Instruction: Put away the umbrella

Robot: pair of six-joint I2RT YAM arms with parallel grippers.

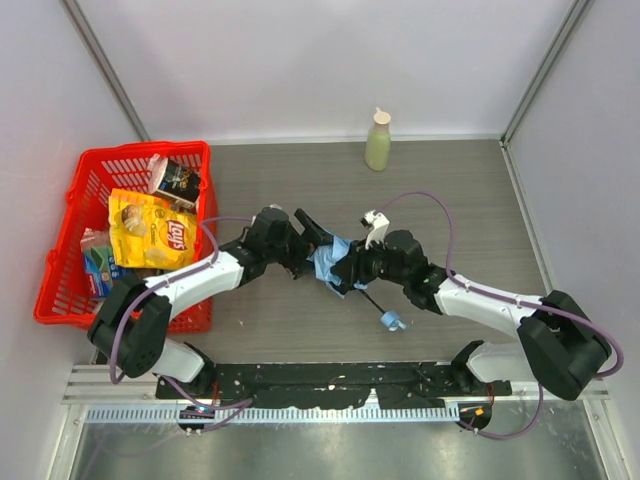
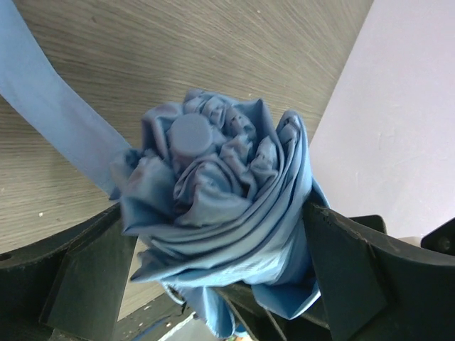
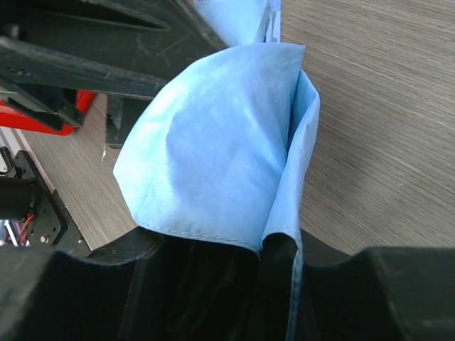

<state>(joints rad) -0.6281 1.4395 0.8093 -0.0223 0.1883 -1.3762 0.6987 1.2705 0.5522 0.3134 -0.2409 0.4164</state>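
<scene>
Grey wood table point(image 1: 450, 190): our right gripper point(image 1: 352, 268) pinches the umbrella point(image 1: 330, 265) by its cloth, mid-table. Our left gripper point(image 1: 322, 248) sits wide open around its bunched end. We should squeeze gently, keeping folds tidy.

The cloth of the sky-blue fabric umbrella point(image 3: 213, 149) runs down between the two black fingers point(image 3: 384, 291) of the right gripper point(image 3: 281, 256), which pinch it. Behind it lies the grey wood-grain table point(image 3: 384, 128). At upper left are the other black arm point(image 3: 92, 50) and a corner of a red plastic basket point(image 3: 43, 117).
</scene>
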